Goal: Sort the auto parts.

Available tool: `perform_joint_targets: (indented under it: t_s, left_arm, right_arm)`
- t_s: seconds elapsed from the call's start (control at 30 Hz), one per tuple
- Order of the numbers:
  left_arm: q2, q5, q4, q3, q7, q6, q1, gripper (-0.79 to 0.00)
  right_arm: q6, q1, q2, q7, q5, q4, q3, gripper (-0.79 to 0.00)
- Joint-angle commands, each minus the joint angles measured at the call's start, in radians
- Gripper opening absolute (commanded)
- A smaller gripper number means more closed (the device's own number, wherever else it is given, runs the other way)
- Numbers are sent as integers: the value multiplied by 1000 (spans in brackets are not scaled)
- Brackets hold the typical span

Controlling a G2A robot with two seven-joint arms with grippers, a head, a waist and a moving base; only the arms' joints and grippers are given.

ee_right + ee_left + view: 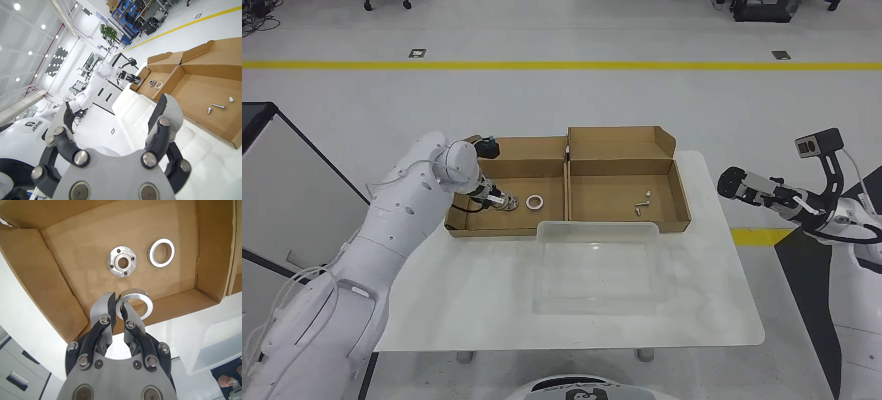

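Table [492,310]: white one, and the left box sat on its far half.
Left box [527,150]: open cardboard tray, our reference for everything here.
Right box [602,195]: same kind of tray, pushed up against the left box's right wall.
Clear bin [597,270]: see-through plastic tub, just in front of the left box and off toward its right corner. We couldn't tell whether they touched.
Left gripper [117,300]: hung inside the left box near its front wall, pinching a ring, with one finger outside the band and the other poking through the hole.
Right gripper [115,102]: well away from the left box, out past the right box and beyond the table edge. Its fingers were spread wide with nothing between them.
Flange [111,259]: round metal disc with a raised hub and small holes, lying flat mid-floor in the left box.
Held ring [148,306]: plain metal ring in the left gripper's pinch, by the left box's front wall.
Loose ring [170,255]: on the left box floor just beside the flange, not touching it.
Bolts [219,107]: a few small ones outside the left box, on the right box's floor.
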Motion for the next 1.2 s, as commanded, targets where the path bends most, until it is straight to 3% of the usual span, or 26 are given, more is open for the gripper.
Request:
perform_joint_targets:
  t_s: [0.0,0.23,0.63,1.07,1.17]
  left_arm:
    - [1,-13,15,-7,22,-6,13,-785]
    - [-23,-27,133,19,47,18,-8,-785]
    - [-98,-63,351,90,105,63,-92,-785]
    - [-168,-55,509,147,137,78,-146,-785]
    - [-181,-55,536,155,137,72,-154,-733]
  right_arm:
    - [0,0,0,0,0,0,0,0]
    - [0,0,0,0,0,0,0,0]
    - [0,0,0,0,0,0,0,0]
    - [0,0,0,0,0,0,0,0]
    - [0,0,0,0,0,0,0,0]
